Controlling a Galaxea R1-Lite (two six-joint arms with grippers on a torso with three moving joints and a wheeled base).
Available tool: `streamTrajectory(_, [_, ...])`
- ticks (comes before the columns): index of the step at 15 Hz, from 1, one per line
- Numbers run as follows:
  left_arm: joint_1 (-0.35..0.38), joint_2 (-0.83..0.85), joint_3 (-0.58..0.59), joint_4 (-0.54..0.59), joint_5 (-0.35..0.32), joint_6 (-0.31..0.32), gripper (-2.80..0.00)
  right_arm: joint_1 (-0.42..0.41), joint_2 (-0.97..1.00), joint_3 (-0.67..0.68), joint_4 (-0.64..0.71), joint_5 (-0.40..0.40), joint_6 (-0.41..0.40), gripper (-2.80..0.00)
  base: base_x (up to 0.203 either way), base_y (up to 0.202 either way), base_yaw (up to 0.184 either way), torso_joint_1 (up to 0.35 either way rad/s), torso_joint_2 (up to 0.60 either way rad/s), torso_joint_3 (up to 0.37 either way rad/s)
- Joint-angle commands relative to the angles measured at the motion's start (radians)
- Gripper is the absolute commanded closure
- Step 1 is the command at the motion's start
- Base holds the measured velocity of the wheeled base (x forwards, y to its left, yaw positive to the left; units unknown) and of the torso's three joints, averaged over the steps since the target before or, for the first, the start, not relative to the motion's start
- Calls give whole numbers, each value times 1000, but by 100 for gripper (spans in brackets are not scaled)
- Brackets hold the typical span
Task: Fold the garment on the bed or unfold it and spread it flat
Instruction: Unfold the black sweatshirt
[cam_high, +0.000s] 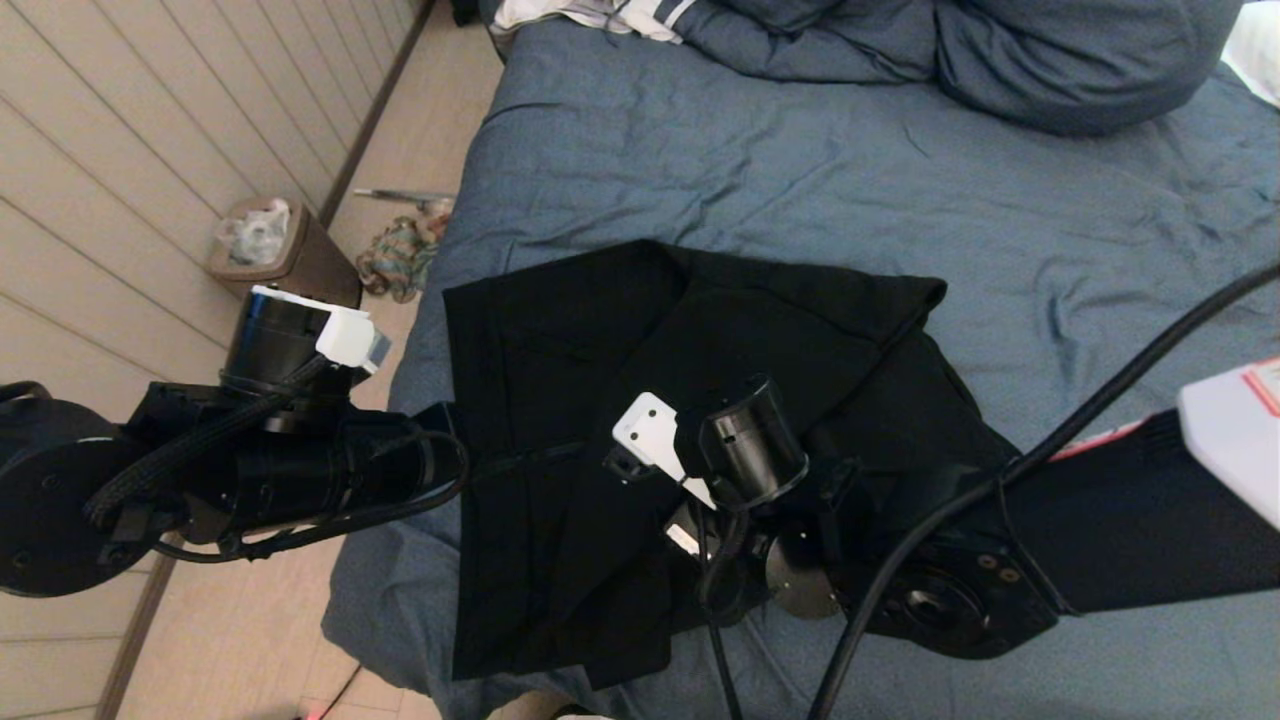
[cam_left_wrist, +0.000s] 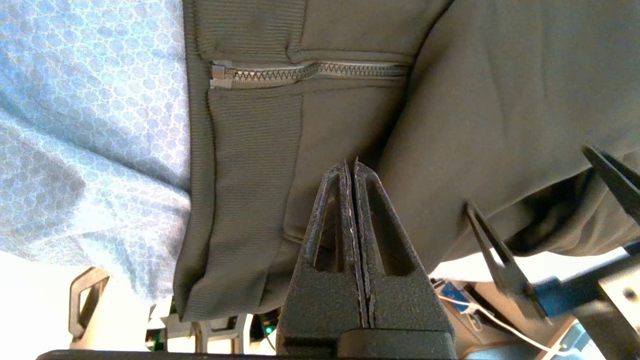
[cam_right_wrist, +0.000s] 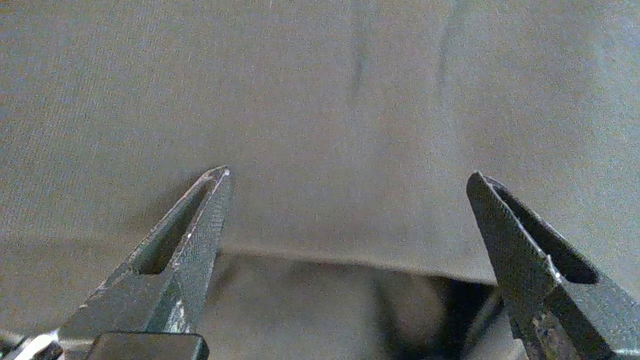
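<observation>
Soft, even indoor light falls on the bed (cam_high: 800, 170); its wrinkles cast only faint shadows. The garment (cam_high: 560, 400) reads as a nearly featureless black mass in the head view. The left wrist view is blown out white beyond the bed's edge, while the right wrist view is dim, grainy and soft.

The right claw (cam_right_wrist: 350, 175) hangs close over the sweatshirt (cam_right_wrist: 320, 100), its two dark fingers (cam_right_wrist: 200, 220) spread wide apart with nothing between them. Plain dark cloth fills almost everything past the tips, smooth but for a couple of faint creases running away from the claw. Just beneath the tips a folded edge of the cloth runs across, with a darker shadowed layer below it.
</observation>
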Motion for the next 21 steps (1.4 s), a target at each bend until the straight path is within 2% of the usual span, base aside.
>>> streamTrajectory(1, [0, 4, 1, -1, 0, -5, 0, 6, -45, 26, -1, -3, -3, -280, 0, 0, 0, 0, 0, 0])
streamTrajectory(4, [0, 27, 0, -11, 0, -5, 0, 20, -119, 119, 0, -4, -3, -280, 0, 0, 0, 0, 0, 0])
streamTrajectory(9, [0, 28, 7, -37, 0, -5, 0, 22, -91, 170, -26, -4, 6, -280, 0, 0, 0, 0, 0, 0])
streamTrajectory(12, [0, 28, 9, -38, -1, -5, 0, 16, -2, 154, -115, -3, -4, -280, 0, 0, 0, 0, 0, 0])
streamTrajectory(19, [0, 27, 9, -40, 0, -5, 0, 14, 121, 41, -185, -4, -7, -280, 0, 0, 0, 0, 0, 0])
streamTrajectory(20, [0, 24, 9, -40, 0, -5, 0, 14, 128, 37, -185, -4, -7, 0, 0, 0, 0, 0, 0, 0])
streamTrajectory(21, [0, 21, 9, -40, 0, -5, 0, 14, 146, 32, -184, -5, -7, 0, 0, 0, 0, 0, 0, 0])
